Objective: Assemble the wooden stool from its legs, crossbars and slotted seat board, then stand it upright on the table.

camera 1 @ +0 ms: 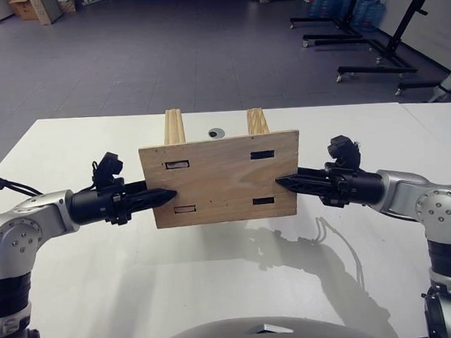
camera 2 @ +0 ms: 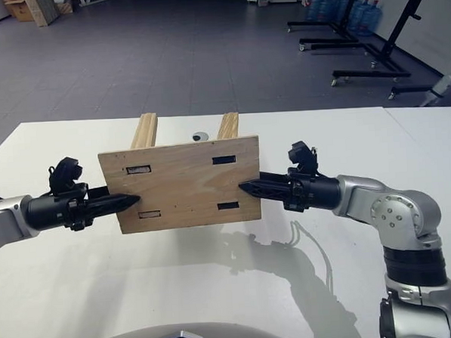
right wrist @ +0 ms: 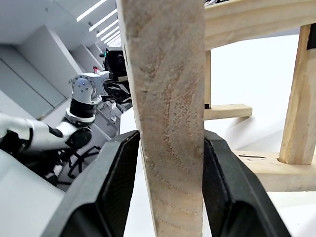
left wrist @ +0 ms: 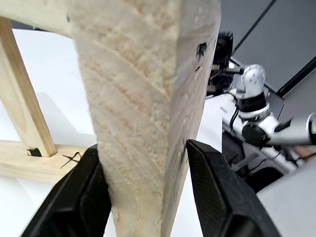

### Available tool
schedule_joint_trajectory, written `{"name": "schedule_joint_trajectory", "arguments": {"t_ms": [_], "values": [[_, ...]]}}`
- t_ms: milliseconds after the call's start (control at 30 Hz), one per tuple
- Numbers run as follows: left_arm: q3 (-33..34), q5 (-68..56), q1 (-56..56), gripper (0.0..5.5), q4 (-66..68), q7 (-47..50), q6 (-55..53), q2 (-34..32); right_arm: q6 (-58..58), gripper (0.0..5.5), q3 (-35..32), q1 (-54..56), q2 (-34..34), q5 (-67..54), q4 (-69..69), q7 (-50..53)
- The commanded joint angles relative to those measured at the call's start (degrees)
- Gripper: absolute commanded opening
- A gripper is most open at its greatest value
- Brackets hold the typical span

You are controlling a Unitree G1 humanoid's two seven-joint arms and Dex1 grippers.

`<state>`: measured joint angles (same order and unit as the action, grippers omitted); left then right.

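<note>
Left fingers (left wrist: 217, 197) and right fingers (right wrist: 118, 187) clamp seat board (camera 1: 222, 177).

A white table (camera 1: 80, 282) is set in the near ground. Beyond it a grey tiled floor (camera 1: 204, 56) is spread. Black wheeled stands (camera 1: 378, 55) and blue water bottles (camera 1: 361, 7) are ranged at the far right, wooden crates (camera 1: 39, 8) at the far left.
</note>
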<state>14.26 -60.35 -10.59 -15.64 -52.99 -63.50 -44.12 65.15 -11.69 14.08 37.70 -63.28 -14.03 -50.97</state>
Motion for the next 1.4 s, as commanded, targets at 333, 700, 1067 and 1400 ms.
{"name": "schedule_joint_trajectory", "arguments": {"t_ms": [333,700,1067,1400], "values": [[2.4,-10.51,-14.8,2.04,8.61,30.36,-12.56,14.99,9.62,1.72,3.79,11.49,-10.24,-19.72,6.13,25.52],[3.31,-15.24,-21.02,2.04,14.99,49.16,-12.51,19.23,5.2,1.72,7.35,17.3,-11.87,-38.44,13.73,51.84],[3.95,-19.73,-24.63,2.04,20.39,67.07,-10.8,22.31,-2.62,1.72,11.34,20.19,-13.09,-49.62,18.55,69.4],[4.1,-28.59,-26.84,2.04,25.84,85.3,-5.21,26.0,-8.82,1.73,9.69,22.72,-18.5,-49.69,21.09,79.85]]}}
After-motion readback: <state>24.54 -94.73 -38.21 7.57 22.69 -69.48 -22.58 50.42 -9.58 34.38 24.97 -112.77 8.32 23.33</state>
